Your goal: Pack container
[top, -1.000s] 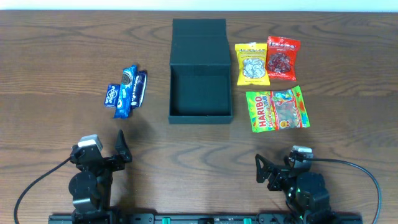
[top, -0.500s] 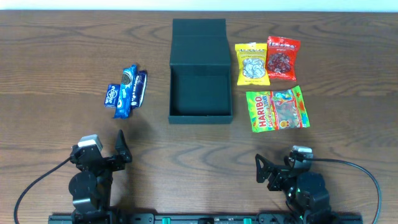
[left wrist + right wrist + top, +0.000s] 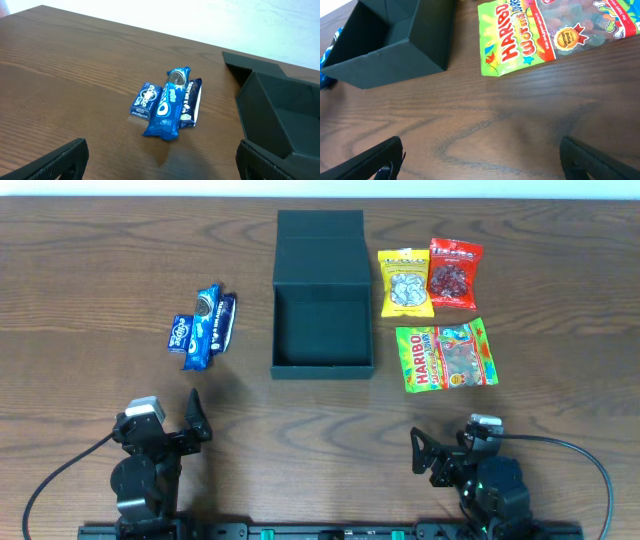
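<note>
Both arms sit at the near edge of the table (image 3: 80, 280), nothing held. My left gripper (image 3: 161, 145) has its jaws wide apart, and my right gripper (image 3: 480, 145) does too. The container (image 3: 322, 369) stands mid-table with its lid flap (image 3: 320, 230) folded back on the far side. Its inside is bare, so I judge packing not started; the first pick is the step.

Left of it: gum box (image 3: 180, 332), Oreo pack (image 3: 205, 328), dark blue bar (image 3: 226, 322), all three touching side by side. Right of it: yellow packet (image 3: 405, 283) and red packet (image 3: 454, 274) edge to edge, with the Haribo bag (image 3: 446, 356) just nearer me.

To do it well, my guess:
- **Right arm:** take the Haribo bag first, as it's nearest. It lies flat and will likely slip, so come down on a short edge. Lift clear of the container's wall before letting go.
- **Left arm:** the Oreo pack is wedged between neighbours. Take the gum box or the dark blue bar first, else they drag along.
- Keep only one arm over the container at a time.
</note>
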You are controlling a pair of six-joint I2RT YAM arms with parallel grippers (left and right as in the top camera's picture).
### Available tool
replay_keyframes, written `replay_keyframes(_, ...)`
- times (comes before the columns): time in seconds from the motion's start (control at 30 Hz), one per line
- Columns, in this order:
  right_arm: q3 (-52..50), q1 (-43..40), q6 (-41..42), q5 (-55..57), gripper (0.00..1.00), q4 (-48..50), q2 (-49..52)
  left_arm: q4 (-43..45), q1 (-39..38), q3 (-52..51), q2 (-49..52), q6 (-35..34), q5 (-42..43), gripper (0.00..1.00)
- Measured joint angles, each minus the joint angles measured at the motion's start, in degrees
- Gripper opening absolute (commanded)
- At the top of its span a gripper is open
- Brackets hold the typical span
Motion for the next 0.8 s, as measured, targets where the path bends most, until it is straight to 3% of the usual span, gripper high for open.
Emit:
replay_keyframes(0.17,-0.35,0.0,1.92,-1.14,0.99,11.96,-0.04,0.0,0.0,0.0,0.0,0.0,0.0,0.95)
replay_keyframes(0.37,-0.44,0.0,7.72,-8.72,0.99,14.14,-0.09,0.0,0.0,0.0,0.0,0.0,0.0,0.95)
replay_keyframes(0.57,-0.42,0.0,7.08,-11.65,0.99,17.55,1.42,0.0,0.0,0.0,0.0,0.0,0.0,0.95)
replay_keyframes(0.7,2.19,-0.11,4.07,-10.25,0.99,17.31,11.06,0.0,0.0,0.0,0.0,0.0,0.0,0.95)
replay_keyframes(0.8,10.21,-0.11,-0.63,-7.91,0.99,15.65,24.81,0.07,0.0,0.0,-0.04,0.0,0.0,0.95)
